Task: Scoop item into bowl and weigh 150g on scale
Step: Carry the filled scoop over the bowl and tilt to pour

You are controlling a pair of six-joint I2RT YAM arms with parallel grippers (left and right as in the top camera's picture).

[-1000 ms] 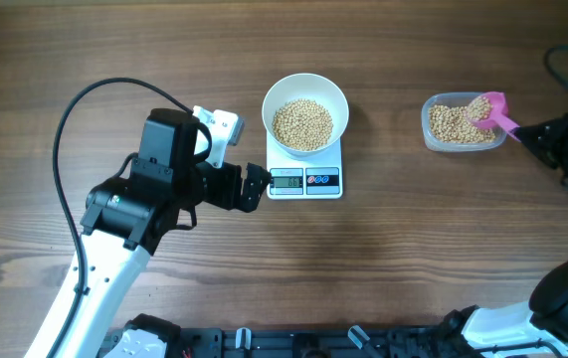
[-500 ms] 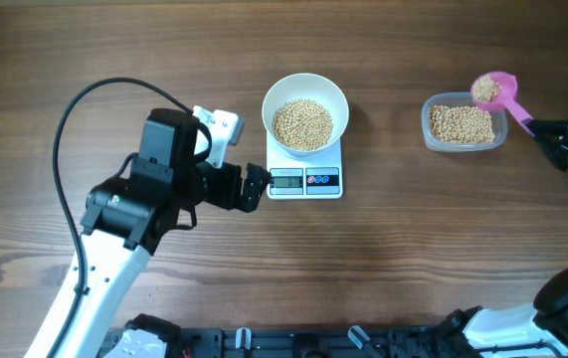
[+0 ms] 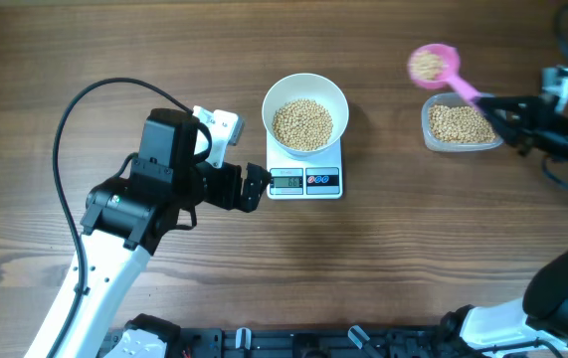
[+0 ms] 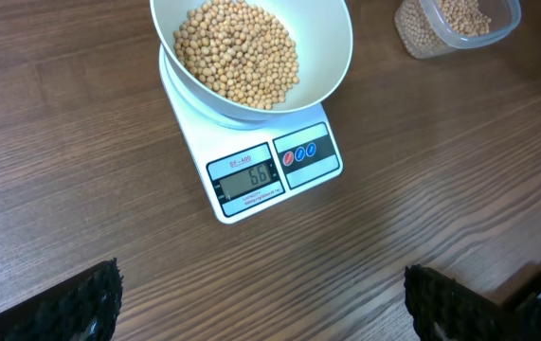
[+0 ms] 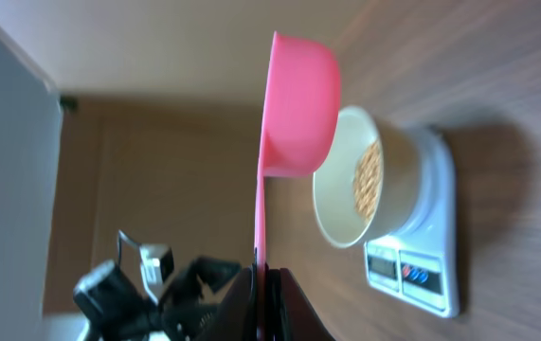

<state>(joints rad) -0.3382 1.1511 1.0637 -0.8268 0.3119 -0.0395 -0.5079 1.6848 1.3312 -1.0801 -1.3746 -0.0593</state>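
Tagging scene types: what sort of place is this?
Likely a robotics lab bench, not a kitchen: a left arm and right arm work at a wood-grain table set with a scale, a bowl of beans and a plastic tub.

I see a dark wooden table (image 3: pixel 413 249); directly on it rest the white scale (image 3: pixel 304 181) near the middle and a clear tub (image 3: pixel 461 126), well apart.
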